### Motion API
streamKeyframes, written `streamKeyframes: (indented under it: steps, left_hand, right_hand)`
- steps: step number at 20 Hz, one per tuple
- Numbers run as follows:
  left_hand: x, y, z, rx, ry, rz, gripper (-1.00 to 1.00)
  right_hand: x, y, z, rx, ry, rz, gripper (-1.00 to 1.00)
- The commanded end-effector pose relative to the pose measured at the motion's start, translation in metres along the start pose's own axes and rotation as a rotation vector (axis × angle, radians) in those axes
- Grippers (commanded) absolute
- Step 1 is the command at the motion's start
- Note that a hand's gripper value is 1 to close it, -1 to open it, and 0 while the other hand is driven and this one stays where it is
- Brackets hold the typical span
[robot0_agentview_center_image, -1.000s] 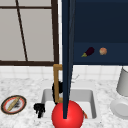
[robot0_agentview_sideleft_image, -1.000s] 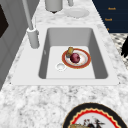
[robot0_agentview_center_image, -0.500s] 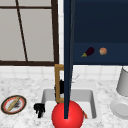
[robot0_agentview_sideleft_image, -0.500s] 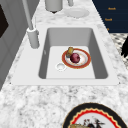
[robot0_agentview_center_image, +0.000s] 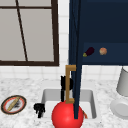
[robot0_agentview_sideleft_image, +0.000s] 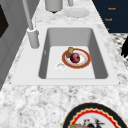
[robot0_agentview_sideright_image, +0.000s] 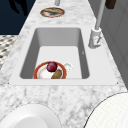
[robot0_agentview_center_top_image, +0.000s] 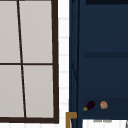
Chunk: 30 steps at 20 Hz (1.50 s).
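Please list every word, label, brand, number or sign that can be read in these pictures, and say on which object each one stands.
There is no readable text. The decorated plate on the counter carries a painted pattern, no letters. The orange marks on the dark cabinet front in the left side view are too blurred to tell. The plate in the sink carries none.

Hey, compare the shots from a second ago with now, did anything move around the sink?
Nothing visibly changed. One hand is still at the cabinet door's handle, the other hand still hangs by the sink's left edge, and the plate with the red fruit lies in the sink as before.
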Motion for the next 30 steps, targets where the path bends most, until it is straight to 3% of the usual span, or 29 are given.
streamKeyframes:
  steps: [1,8,12,14,16,19,21,30]
  left_hand:
    - [0.000,0.000,0.000,0.000,0.000,0.000,0.00]
    - [0.000,0.000,0.000,0.000,0.000,0.000,0.00]
    - [0.000,0.000,0.000,0.000,0.000,0.000,0.00]
    - [0.000,0.000,0.000,0.000,0.000,0.000,0.00]
    - [0.000,0.000,0.000,0.000,0.000,0.000,0.00]
    - [0.000,0.000,0.000,0.000,0.000,0.000,0.00]
    - [0.000,0.000,0.000,0.000,0.000,0.000,0.00]
    - [0.000,0.000,0.000,0.000,0.000,0.000,0.00]
  right_hand:
    - [-0.026,-0.022,0.004,-0.046,-0.017,0.002,-1.00]
    - [-0.074,-0.014,0.006,-0.009,-0.164,-0.086,-1.00]
    - [-0.102,-0.006,0.003,-0.052,-0.270,-0.100,-1.00]
    - [-0.116,-0.003,0.014,-0.116,-0.317,-0.085,-1.00]
    - [-0.115,-0.009,0.006,-0.116,-0.259,-0.075,-1.00]
    - [-0.141,-0.005,0.002,-0.119,-0.347,-0.075,-1.00]
    - [-0.148,-0.009,0.000,-0.127,-0.374,-0.057,-1.00]
    - [-0.200,-0.014,-0.016,-0.157,-0.504,-0.061,-1.00]
